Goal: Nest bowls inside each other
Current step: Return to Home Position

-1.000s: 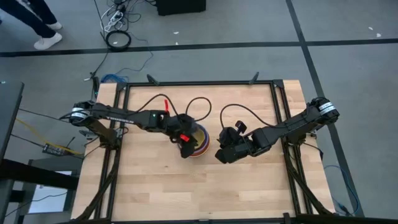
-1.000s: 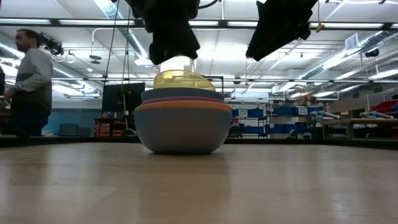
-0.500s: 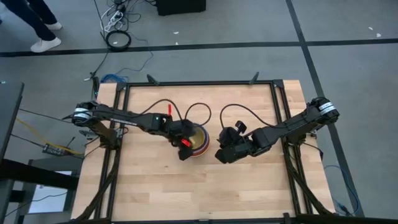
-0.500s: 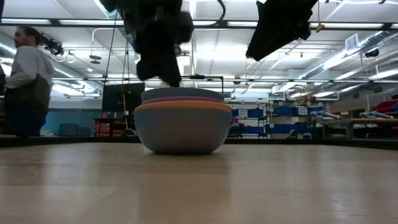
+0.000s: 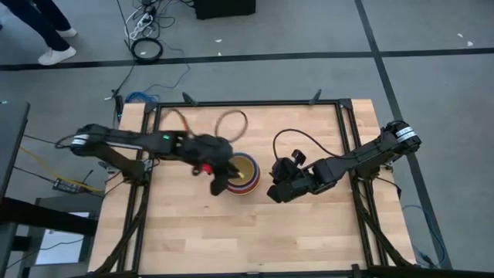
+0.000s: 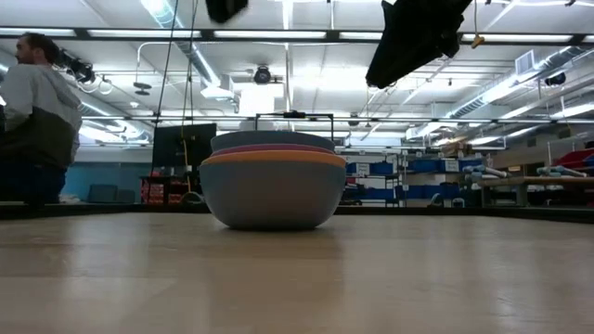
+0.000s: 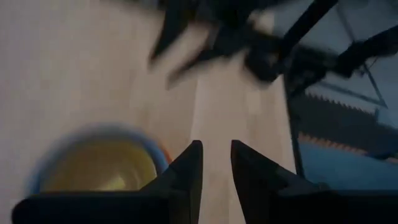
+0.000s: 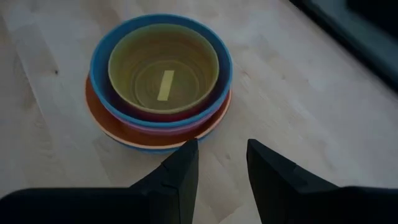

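The bowls (image 8: 160, 93) stand as one nest on the wooden table (image 5: 309, 232), about at its middle. The yellow bowl (image 8: 143, 68) sits innermost. Around it shows a dark reddish rim, then the blue bowl (image 8: 98, 65), a pink edge and the orange bowl (image 8: 94, 109). Under all of them is the light blue bowl (image 6: 272, 199), which rests on the table. In the low view the outer bowl's whole side shows, with other rims rising in steps above it.

The left gripper (image 5: 219, 184) hangs just beside the nest, on its own arm's side, above the table. Its fingers (image 7: 189, 171) are a little apart and empty. The right gripper (image 5: 275, 191) hangs near the nest on the opposite side, not touching it. Its fingers (image 8: 183, 168) are also spread and hold nothing.

Beyond the table, a person (image 6: 37, 111) stands in the room, at the left in the low view. Cables (image 5: 145, 35) lie on the floor behind the table.
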{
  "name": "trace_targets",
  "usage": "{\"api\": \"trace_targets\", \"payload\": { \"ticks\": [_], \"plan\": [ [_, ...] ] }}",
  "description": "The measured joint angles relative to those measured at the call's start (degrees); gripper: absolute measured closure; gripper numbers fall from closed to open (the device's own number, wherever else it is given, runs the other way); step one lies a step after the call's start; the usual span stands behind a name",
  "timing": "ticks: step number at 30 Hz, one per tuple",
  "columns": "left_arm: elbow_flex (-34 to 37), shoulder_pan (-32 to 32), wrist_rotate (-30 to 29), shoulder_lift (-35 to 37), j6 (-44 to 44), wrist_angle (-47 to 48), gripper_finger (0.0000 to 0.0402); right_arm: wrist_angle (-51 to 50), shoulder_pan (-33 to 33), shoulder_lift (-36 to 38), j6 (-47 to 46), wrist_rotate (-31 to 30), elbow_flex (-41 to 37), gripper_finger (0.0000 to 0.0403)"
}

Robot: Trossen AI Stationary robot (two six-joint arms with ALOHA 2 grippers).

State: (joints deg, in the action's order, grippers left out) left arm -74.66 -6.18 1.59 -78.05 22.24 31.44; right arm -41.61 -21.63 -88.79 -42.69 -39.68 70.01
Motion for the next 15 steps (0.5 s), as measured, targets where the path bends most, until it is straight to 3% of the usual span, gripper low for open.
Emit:
{"api": "trace_targets", "payload": {
  "ticks": [6, 10, 12, 15],
  "plan": [
    [-1.2, -4.7, -7.6, 10.6, -15.6, -6.2, 0.031, 10.0, -3.9, 0.0, 15.9, -6.6, -0.1, 0.028],
    [-1.2, -8.5, -17.9, 15.9, -19.3, -8.4, 0.031, 26.3, -6.8, 0.3, 34.4, -8.8, -0.1, 0.0279],
    [-1.0, -9.6, -23.9, 18.0, -23.2, -7.8, 0.031, 38.3, -6.0, 1.7, 46.1, -1.6, -0.1, 0.0279],
    [2.3, -8.4, -29.3, 20.7, -33.1, -19.2, 0.031, 51.3, -0.5, 6.4, 57.8, 19.4, 0.1, 0.028]
  ]
}}
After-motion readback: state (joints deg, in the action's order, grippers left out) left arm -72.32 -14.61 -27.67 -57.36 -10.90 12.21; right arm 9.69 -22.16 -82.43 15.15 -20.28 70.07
